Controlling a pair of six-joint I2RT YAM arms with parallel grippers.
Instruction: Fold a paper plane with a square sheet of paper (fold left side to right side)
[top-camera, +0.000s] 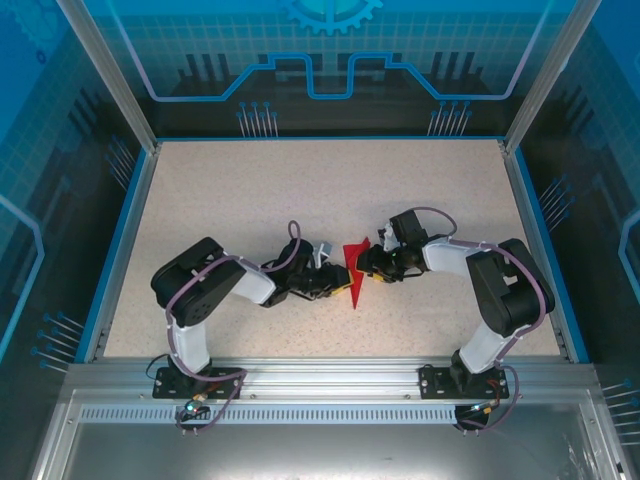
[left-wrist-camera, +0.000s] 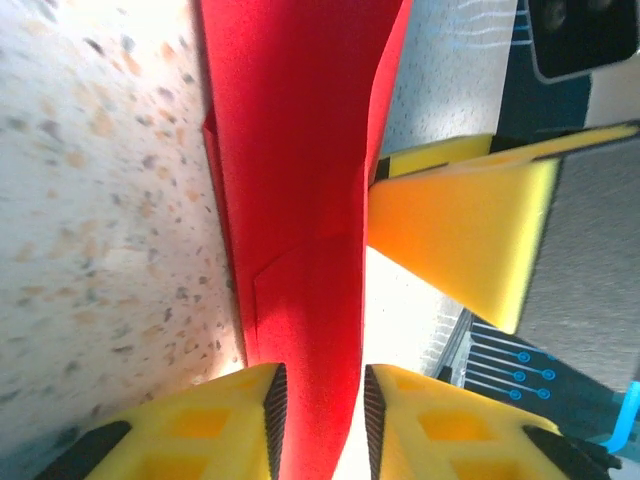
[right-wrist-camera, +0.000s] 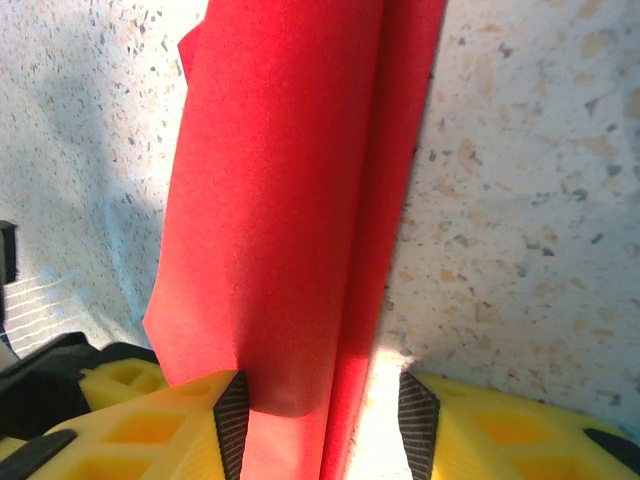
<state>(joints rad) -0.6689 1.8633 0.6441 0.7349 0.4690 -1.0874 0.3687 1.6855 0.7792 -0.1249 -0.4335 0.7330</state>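
The square sheet of paper is bright red and folded into a narrow, long, pointed shape. It lies on the speckled table between my two grippers. My left gripper comes at it from the left. In the left wrist view the paper runs up between the yellow fingers of this gripper, which is open: the left pad lies at the paper's edge and a bright gap shows at the right pad. My right gripper faces it from the right. It is open around the paper, with bare table at its right pad.
One yellow finger of the right gripper shows beside the paper in the left wrist view. The tabletop stretches bare toward the back. Blue rails and metal posts border the table at the sides.
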